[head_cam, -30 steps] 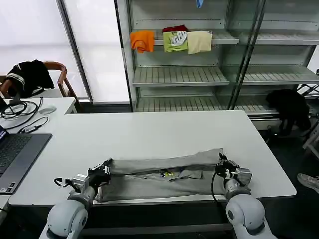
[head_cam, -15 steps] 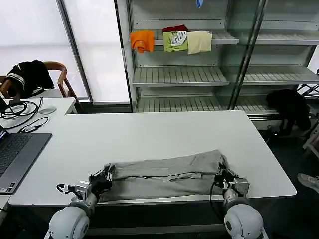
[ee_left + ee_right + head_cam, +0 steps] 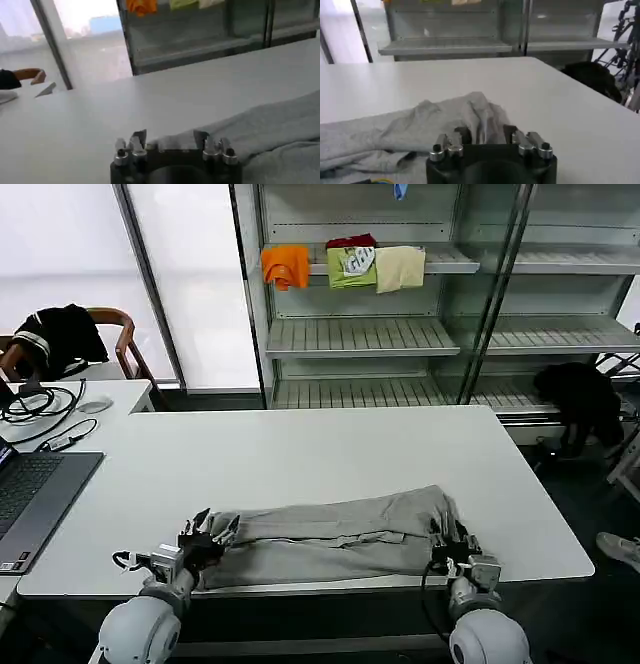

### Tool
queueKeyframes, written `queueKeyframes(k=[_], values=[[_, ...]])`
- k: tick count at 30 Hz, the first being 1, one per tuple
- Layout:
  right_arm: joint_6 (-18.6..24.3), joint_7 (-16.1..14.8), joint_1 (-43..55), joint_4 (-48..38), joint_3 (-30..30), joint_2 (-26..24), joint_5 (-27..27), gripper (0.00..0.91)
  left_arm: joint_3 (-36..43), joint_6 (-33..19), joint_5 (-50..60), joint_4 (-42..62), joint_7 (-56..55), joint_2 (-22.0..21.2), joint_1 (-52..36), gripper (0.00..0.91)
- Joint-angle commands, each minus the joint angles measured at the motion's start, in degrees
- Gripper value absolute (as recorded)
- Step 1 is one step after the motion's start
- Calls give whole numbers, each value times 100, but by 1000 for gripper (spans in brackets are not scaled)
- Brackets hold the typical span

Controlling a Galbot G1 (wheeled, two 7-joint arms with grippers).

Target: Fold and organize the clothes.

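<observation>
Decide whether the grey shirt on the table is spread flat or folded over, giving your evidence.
Folded. The grey shirt lies as a long narrow band with one layer doubled over another, along the white table's near edge.

I found no text I could read. The green garment (image 3: 352, 266) on the shelf (image 3: 440, 257) bore white print, too small to make out.
</observation>
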Motion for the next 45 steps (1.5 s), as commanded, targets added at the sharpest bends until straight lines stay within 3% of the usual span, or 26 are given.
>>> queueKeyframes(k=[1, 8, 21, 24, 27, 29, 31, 32, 37, 45], values=[[12, 17, -136, 469, 30, 2, -25, 907, -112, 27, 8, -158, -38, -74, 57, 907], [-51, 22, 99, 995, 184, -228, 89, 907, -355, 137, -396, -284, -207, -437, 193, 907], [-72, 42, 278, 953, 386, -530, 325, 907, -299, 206, -503, -113, -262, -852, 294, 907], [-80, 47, 299, 940, 415, -581, 357, 907, -304, 206, -514, -66, -267, -869, 288, 766], [-72, 45, 294, 910, 407, -615, 358, 907, -303, 205, -524, -8, -262, -880, 291, 715], [-65, 39, 294, 895, 399, -621, 355, 907, -303, 203, -533, 6, -250, -889, 303, 564], [-63, 41, 307, 876, 403, -614, 357, 907, -301, 203, -543, 1, -243, -908, 327, 484], [-66, 38, 318, 865, 404, -615, 361, 907, -300, 204, -543, -2, -238, -914, 335, 373], [-72, 33, 357, 853, 415, -632, 408, 907, -280, 198, -536, 9, -175, -968, 405, 50], [-73, 37, 390, 801, 502, -672, 530, 907, -290, 59, -532, 40, -74, -1025, 472, 10]])
